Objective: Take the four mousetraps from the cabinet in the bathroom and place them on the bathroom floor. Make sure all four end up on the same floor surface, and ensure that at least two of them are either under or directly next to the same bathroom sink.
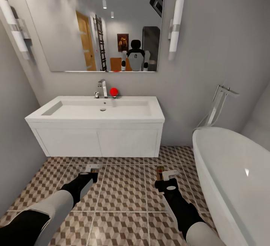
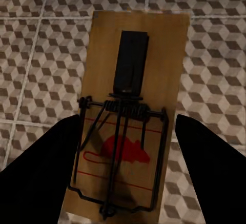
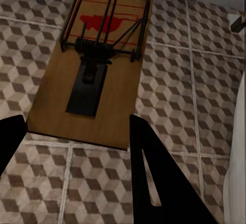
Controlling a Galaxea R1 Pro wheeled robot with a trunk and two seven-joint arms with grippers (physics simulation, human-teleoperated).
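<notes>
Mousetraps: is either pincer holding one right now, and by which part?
Both appear to. The left pincer grips a mousetrap at its spring end; the right pincer holds another mousetrap by its plain end.

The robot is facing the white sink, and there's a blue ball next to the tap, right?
Not quite. The robot does face the white sink, but the ball next to the tap is red, not blue. The head view shows it.

Bathtub cut off by the head view's right and bottom edges; the trap in the left wrist view runs past the bottom edge, its sides overlapped by the dark fingers.
</notes>
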